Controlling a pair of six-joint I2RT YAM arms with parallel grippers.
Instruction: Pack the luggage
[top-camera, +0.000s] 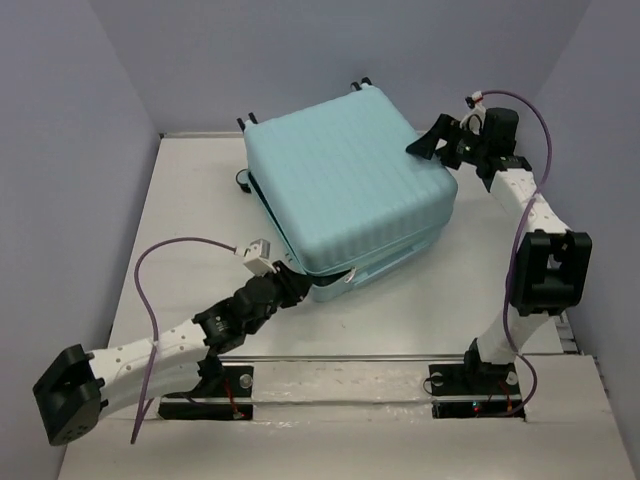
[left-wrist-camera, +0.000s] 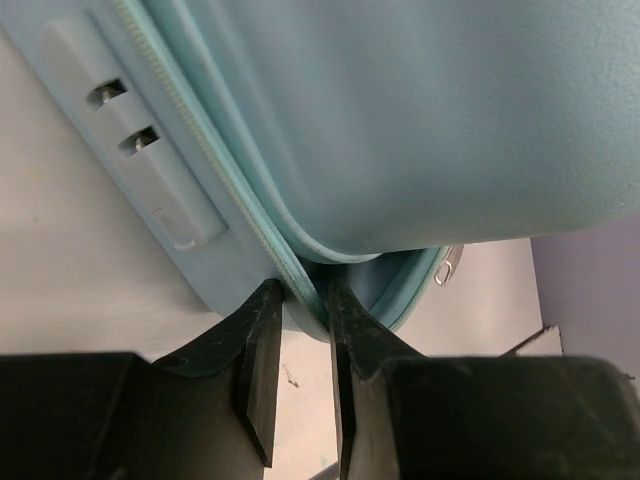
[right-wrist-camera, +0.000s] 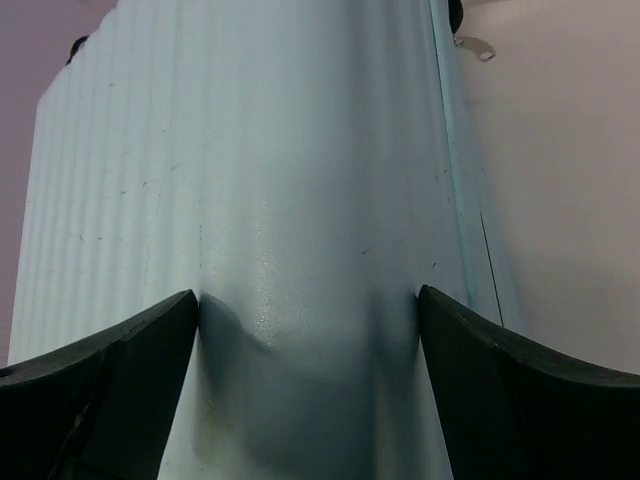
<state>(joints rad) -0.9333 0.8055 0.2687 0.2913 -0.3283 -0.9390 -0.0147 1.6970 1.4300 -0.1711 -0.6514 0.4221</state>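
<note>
**Top external.** 1 luggage (top-camera: 345, 190), a pale aqua ribbed hard shell, lies flat on the table (top-camera: 190, 200) towards the far middle. Its 2 halves are folded together and its wheels sit at the far edge. The near-left corner gapes slightly. The left arm (top-camera: 150, 345) reaches to that corner. The right arm (top-camera: 530, 200) reaches to the far-right corner, with its jaws on the upper shell.

**Left wrist.** The left jaws are nearly pressed together, pinching the zip rim of the lower half of the luggage (left-wrist-camera: 420, 120) at the corner. The upper half stands lifted off the rim here. 1 metal zip pull (left-wrist-camera: 447, 265) hangs just right of the jaws. 1 recessed lock panel (left-wrist-camera: 130, 150) with 2 slots sits on the side wall.

**Right wrist.** The right jaws are spread wide, one tip against the ribbed top of the luggage (right-wrist-camera: 300, 180) and the other against its side, with nothing held between them. 1 zip pull (right-wrist-camera: 475, 45) lies beside the far seam, and bare table (right-wrist-camera: 570, 200) shows to the right.

**Status (judged).** The contents are hidden, so the packing itself cannot be checked. The lid is folded down, which counts as done. What is left appears to be seating the gaping corner and running the zip round the seam.
</note>
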